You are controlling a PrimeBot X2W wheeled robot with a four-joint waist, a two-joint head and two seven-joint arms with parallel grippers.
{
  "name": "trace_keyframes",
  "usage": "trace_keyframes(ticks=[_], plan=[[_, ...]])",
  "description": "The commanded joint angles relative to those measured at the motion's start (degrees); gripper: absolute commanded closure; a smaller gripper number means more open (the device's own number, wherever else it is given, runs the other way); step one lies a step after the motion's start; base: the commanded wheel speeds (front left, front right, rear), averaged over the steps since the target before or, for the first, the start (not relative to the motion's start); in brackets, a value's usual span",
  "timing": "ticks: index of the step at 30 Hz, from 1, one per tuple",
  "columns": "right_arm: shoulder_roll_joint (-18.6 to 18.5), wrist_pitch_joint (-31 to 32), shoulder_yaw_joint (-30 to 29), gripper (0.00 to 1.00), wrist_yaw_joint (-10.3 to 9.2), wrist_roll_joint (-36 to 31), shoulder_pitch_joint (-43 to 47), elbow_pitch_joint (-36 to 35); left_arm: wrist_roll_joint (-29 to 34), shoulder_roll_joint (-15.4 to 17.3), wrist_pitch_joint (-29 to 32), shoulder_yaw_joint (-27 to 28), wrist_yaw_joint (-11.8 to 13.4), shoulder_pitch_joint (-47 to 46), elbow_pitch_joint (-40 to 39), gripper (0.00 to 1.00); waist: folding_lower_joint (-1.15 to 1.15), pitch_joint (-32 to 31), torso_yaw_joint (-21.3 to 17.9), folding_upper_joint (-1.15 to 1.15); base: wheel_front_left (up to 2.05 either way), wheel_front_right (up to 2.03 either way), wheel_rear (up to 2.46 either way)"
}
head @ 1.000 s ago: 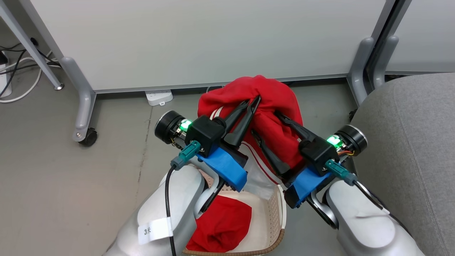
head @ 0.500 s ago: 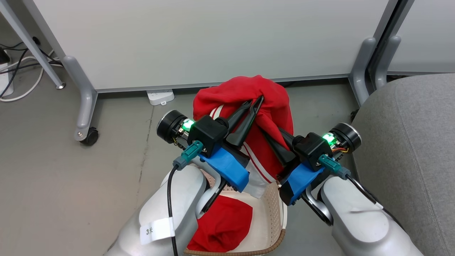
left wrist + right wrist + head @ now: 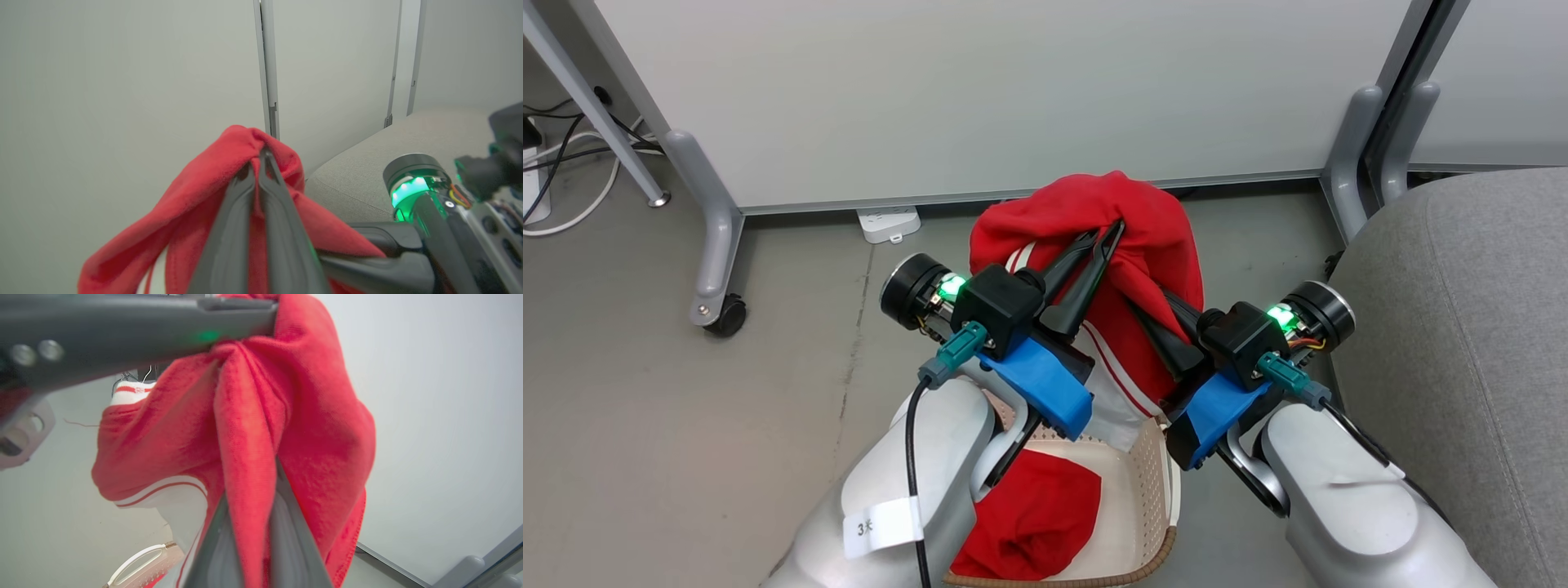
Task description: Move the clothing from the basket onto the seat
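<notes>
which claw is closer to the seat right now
Right. The right claw, shut on the lifted garment, sits just left of the seat; the left claw grips the same garment farther left.

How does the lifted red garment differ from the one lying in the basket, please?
The lifted garment hangs bunched above the basket, pinched by the left end effector and right end effector; the other garment lies loose inside it. The lifted garment shows white stripes and trim; the other garment shows plain red. Both are bright red fabric.
</notes>
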Motion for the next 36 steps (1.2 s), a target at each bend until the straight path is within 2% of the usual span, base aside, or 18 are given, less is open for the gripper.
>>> trace_keyframes(ticks=[1, 18, 36], plan=[[0.3, 0.0, 0.0, 1.00, 0.02, 0.3, 0.0, 0.1, -0.2, -0.1, -0.3, 0.3, 0.2, -0.6, 0.3, 0.00, 0.00, 0.0, 0.0, 0.00, 0.00, 0.00, 0.00], [0.2, 0.0, -2.6, 1.00, 0.02, 1.4, 1.0, -1.6, 0.2, -0.1, -0.2, -0.2, 0.8, -0.1, 1.4, 0.00, 0.00, 0.9, -1.9, 0.00, 0.00, 0.00, 0.00], [-1.1, 0.0, -14.1, 1.00, 0.02, 0.9, 0.9, -5.6, 2.0, 0.6, -0.2, -1.0, 0.9, -1.6, 2.1, 0.00, 0.00, 7.1, -10.8, 0.00, 0.00, 0.00, 0.00]])
